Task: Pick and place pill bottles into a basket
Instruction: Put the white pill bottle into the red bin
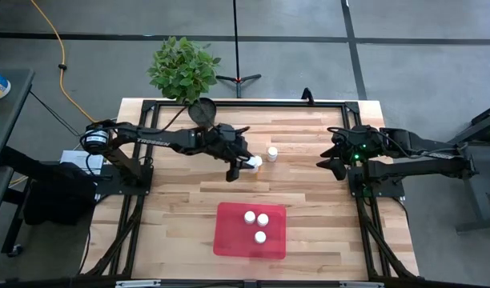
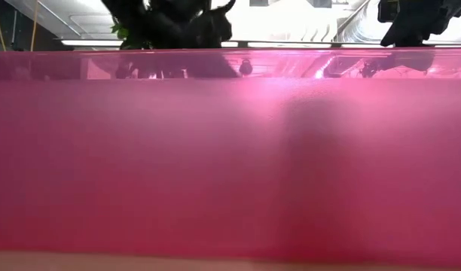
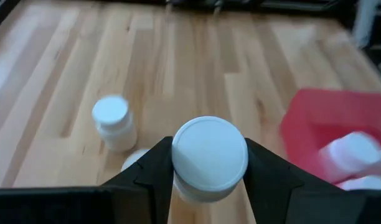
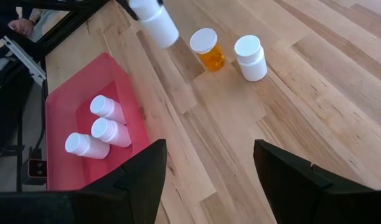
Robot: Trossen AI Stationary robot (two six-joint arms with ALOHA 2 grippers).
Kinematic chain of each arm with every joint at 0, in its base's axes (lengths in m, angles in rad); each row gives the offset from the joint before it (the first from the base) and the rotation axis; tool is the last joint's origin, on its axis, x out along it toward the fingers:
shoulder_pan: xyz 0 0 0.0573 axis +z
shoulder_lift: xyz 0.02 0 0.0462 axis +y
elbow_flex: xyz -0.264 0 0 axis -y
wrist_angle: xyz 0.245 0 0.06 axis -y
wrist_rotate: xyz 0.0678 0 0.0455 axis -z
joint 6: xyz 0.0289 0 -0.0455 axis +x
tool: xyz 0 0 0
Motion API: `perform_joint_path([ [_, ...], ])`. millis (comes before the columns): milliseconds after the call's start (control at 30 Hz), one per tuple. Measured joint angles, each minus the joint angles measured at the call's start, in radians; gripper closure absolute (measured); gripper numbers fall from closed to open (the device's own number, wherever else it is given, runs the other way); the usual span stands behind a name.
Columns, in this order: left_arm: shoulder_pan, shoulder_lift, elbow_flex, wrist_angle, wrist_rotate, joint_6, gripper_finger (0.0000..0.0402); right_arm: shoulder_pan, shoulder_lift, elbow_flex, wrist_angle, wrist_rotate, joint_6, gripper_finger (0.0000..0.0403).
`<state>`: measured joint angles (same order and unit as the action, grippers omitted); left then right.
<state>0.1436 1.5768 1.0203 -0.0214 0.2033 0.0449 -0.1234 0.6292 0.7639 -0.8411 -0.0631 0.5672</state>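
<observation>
My left gripper [image 1: 238,166] is shut on a white pill bottle [image 3: 209,155] above the table's middle, beyond the red tray [image 1: 251,230]. The held bottle also shows in the right wrist view [image 4: 154,22]. Three white-capped bottles [image 1: 256,224] lie in the tray. A white bottle [image 4: 250,57] and an amber bottle [image 4: 207,48] stand on the wood near the held one. My right gripper [image 4: 209,180] is open and empty over the table's right side [image 1: 333,158]. The tray's wall [image 2: 230,165] fills the low view. My left gripper pinches the white bottle between its two fingers [image 3: 154,171], which stand on opposite sides of it just under the cap [image 3: 209,149]. The cap faces the wrist camera. The bottle is tilted and lifted clear of the table.
A potted plant [image 1: 183,68] in a dark round pot [image 1: 203,112] stands at the table's far edge, left of centre. Black frame rails run along the table's edges. Bare wood lies between the standing bottles and the tray.
</observation>
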Motion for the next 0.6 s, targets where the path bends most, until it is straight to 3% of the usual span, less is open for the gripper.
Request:
perform_joint_path([
  [333, 0.000, -0.001, 0.178, -0.056, 0.231, -0.131, 0.0210, 0.000, 0.000, 0.000, 0.000, -0.017, -0.028, 0.0171],
  [600, -0.037, -0.002, 0.245, -0.056, 0.410, -0.248, 0.0210, 0.000, 0.000, 0.000, 0.000, -0.032, -0.076, 0.0171],
])
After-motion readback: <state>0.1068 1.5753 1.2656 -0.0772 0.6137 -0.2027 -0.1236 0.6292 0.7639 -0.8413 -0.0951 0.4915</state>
